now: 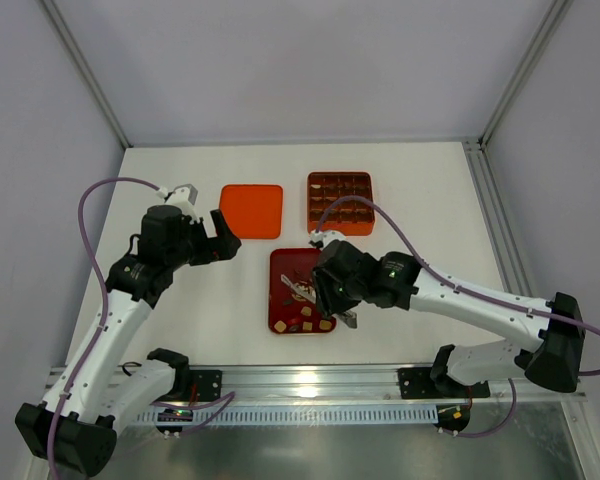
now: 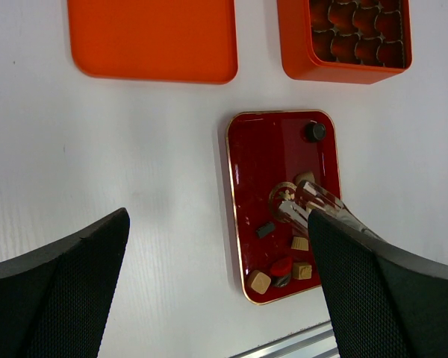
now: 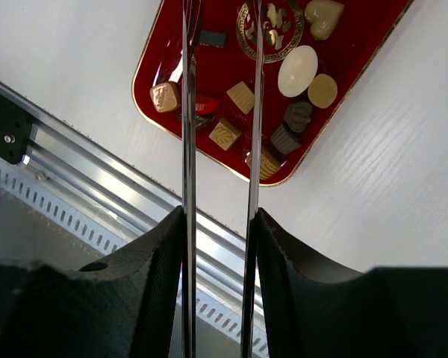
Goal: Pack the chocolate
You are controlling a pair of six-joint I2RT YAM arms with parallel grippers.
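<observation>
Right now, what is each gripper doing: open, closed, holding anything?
Left gripper: open, holding nothing, hovering beside the dark red flat tray.
Right gripper: shut on a pair of thin metal tweezers, tips over the tray.

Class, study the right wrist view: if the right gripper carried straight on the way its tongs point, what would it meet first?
Most likely the dark red tray: the right gripper aims its tongs at the tray's bare floor beside the gold emblem. Height above it is unclear.

White table (image 1: pixel 180 300), pale grey walls (image 1: pixel 300 60)
</observation>
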